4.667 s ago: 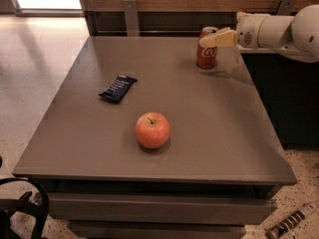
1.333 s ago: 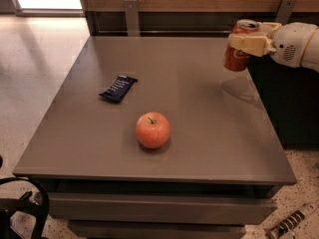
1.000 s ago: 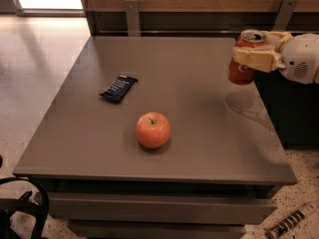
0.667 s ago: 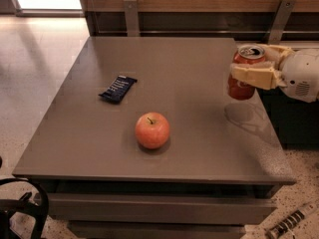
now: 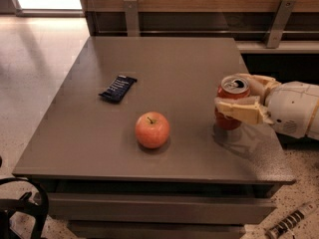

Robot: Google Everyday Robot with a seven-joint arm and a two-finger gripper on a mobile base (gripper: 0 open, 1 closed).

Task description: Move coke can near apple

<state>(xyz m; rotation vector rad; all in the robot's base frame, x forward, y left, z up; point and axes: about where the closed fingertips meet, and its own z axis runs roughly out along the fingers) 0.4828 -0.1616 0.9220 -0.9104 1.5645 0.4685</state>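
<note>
Bar on table, back-left of apple. Gripper at right edge clamps can, right of apple, apart.

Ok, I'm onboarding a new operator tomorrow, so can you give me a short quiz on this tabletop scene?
1. True or false: the apple and the coke can are apart.
2. The tool, over the table's right side in the picture, is shut on: A the apple; B the coke can; C nothing.
3. Fill in: leaving out the can, ___ things lie on the table.

Key: 1 true. 2 B. 3 two, the apple and the dark bar.
</note>
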